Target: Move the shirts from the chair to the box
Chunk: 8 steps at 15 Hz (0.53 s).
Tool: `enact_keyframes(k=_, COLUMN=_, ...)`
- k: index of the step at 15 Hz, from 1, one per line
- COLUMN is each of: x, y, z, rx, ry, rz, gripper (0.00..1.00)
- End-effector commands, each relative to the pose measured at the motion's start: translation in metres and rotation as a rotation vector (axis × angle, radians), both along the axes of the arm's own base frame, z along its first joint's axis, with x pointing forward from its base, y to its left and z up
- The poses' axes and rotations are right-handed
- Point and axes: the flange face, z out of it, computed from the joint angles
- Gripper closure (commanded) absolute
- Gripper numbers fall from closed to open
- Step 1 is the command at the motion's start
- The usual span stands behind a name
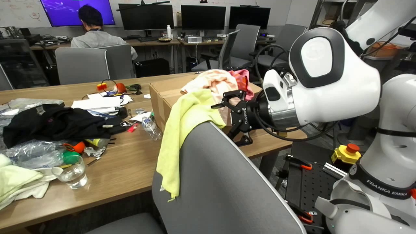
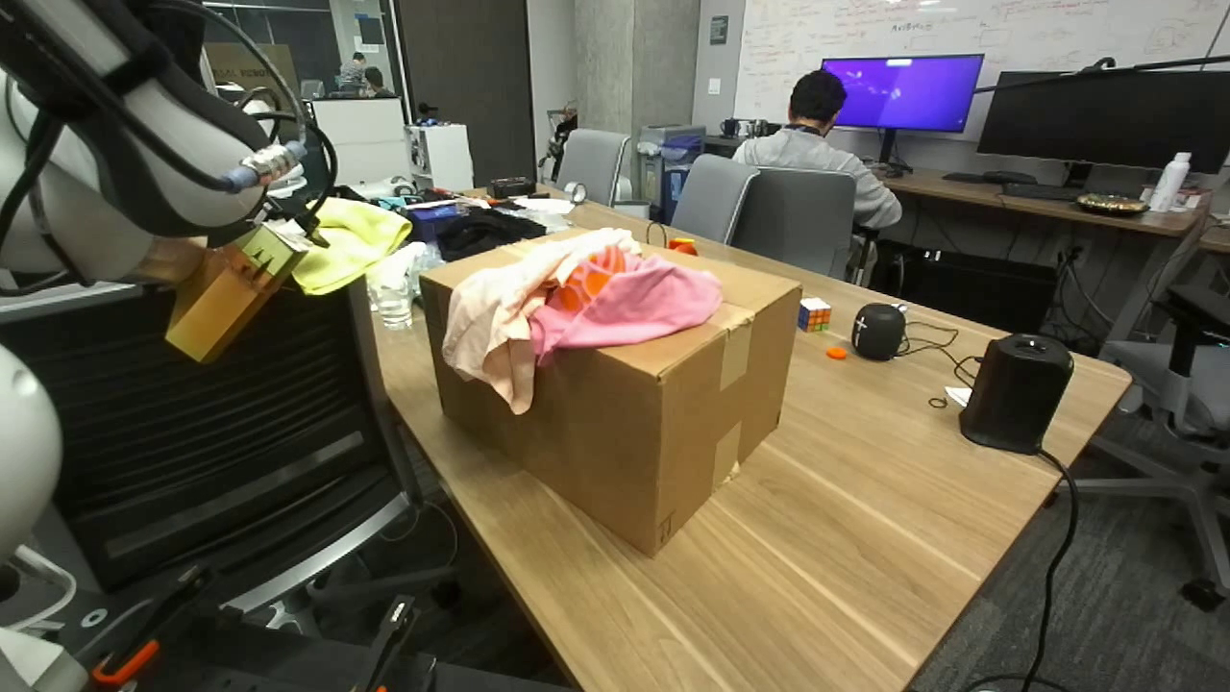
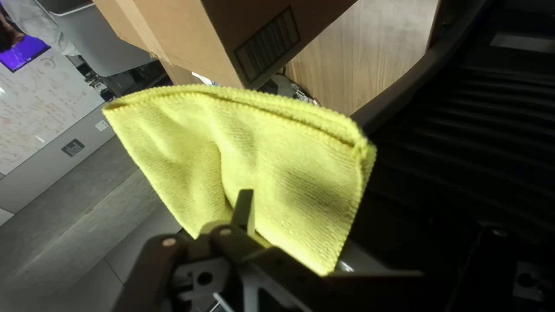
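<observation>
A yellow cloth (image 1: 177, 136) hangs over the top of the grey chair back (image 1: 224, 182), with one end hanging down its side. It also shows in an exterior view (image 2: 351, 240) and fills the middle of the wrist view (image 3: 269, 173). The closed cardboard box (image 2: 577, 442) stands on the table behind the chair. A peach cloth (image 2: 495, 308) and a pink-and-orange cloth (image 2: 634, 303) lie on its top, the peach one draped over an edge. My gripper (image 1: 222, 120) is open beside the yellow cloth at the chair top, fingers spread. Its lower fingertip is partly hidden by the chair.
On the table (image 1: 130, 165) are a glass of water (image 1: 73, 175), a plastic bottle (image 1: 151, 128), black clothing (image 1: 55, 125) and plastic bags. A Rubik's cube (image 2: 814, 314) and black speakers (image 2: 1019, 394) stand beyond the box. A person (image 2: 817, 144) sits at the far desk.
</observation>
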Motion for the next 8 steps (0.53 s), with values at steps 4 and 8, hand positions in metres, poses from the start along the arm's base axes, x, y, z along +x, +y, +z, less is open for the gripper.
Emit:
enact_keyframes(k=4, x=0.0093, y=0.0131, z=0.0080, rx=0.014, ry=-0.130, rz=-0.015, gripper=0.58)
enact_keyframes(k=8, x=0.0063, y=0.0166, z=0.0030, rx=0.005, ry=-0.130, rz=-0.005, gripper=0.86)
